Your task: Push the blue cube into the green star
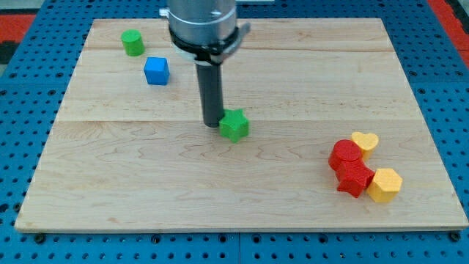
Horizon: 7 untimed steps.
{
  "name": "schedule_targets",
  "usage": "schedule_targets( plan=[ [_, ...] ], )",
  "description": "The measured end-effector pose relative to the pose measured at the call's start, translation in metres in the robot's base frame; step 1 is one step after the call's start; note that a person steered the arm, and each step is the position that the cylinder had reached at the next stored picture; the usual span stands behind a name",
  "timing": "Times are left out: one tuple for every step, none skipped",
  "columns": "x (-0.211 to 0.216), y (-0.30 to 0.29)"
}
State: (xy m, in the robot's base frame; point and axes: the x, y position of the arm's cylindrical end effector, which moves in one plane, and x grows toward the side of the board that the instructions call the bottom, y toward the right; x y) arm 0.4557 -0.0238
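While the rod is standing upright over the middle of the wooden board (242, 213), the arm's tip (212, 123) is resting just beside the green star (234, 125), on the star's left in the view, so close that contact cannot be ruled out either way. Being a bare rod, it is gripping nothing and has nothing to open or close. The blue cube (156, 71) is sitting well apart from the green star, up and to the star's left, with the tip between the two and nearer the star. Judging by this, the arm is not yet pushing the cube: the approach is still in hand. The next move is probably calling for the tip to travel round to the cube's far side, up and left of it, then drive it down and right toward the star without first nudging the star away. Farther from the star, a green cylinder (133, 42) is lying beyond the cube, and a cluster of red blocks (349, 167) and yellow blocks (384, 184) is sitting down to the star's right. No containers are showing anywhere on the board.
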Motion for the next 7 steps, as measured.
schedule_targets(
  plan=[
    [0.003,0.070],
    [0.028,0.130],
    [0.031,0.127],
    [-0.014,0.059],
    [-0.028,-0.046],
    [-0.065,-0.176],
    [-0.142,-0.216]
  ],
)
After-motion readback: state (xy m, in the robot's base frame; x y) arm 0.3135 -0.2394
